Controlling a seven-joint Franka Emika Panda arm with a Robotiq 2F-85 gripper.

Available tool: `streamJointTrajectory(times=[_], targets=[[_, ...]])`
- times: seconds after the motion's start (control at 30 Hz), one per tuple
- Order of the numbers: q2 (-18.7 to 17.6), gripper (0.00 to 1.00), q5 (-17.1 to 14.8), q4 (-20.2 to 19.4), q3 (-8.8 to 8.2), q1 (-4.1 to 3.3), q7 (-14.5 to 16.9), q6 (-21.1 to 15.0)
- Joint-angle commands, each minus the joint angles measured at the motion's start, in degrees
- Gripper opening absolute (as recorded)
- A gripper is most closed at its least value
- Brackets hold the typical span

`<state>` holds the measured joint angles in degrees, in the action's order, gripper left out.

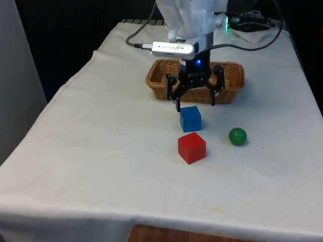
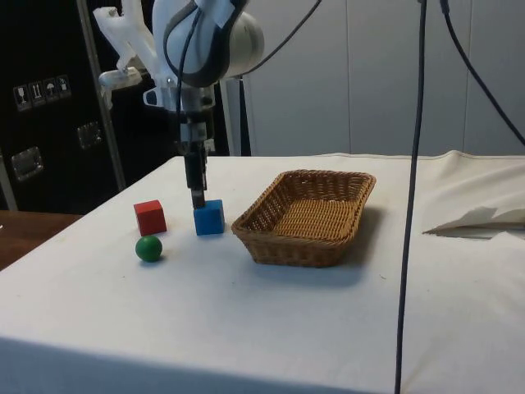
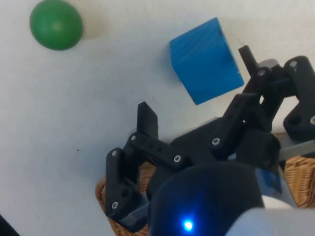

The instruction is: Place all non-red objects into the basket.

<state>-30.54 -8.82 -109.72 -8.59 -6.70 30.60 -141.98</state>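
Your black two-finger claw [image 1: 195, 101] spread wide, hanging just above the blue wooden cube [image 1: 190, 119], woven wicker basket [image 1: 160, 75] behind it, green ball [image 1: 237, 136] nearby

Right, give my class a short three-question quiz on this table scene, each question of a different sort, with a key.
1. True or false: the blue cube already lies in the basket.
2. Which is nearest the tool? A red cube B green ball C blue cube
3. Fill in: the tool's fingers are ____.

Key: 1 false, it sits on the cloth. 2 C. 3 open.
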Motion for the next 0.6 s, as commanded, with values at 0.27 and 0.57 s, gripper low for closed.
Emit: streamJointTrajectory(times=[0.27,0.57], targets=[[-1.8,1.00,0.0,0.1,-0.29,0.11,0.4,-1.6],[-4.2,1.00,-0.3,0.5,-0.23,0.74,0.6,-4.1]])
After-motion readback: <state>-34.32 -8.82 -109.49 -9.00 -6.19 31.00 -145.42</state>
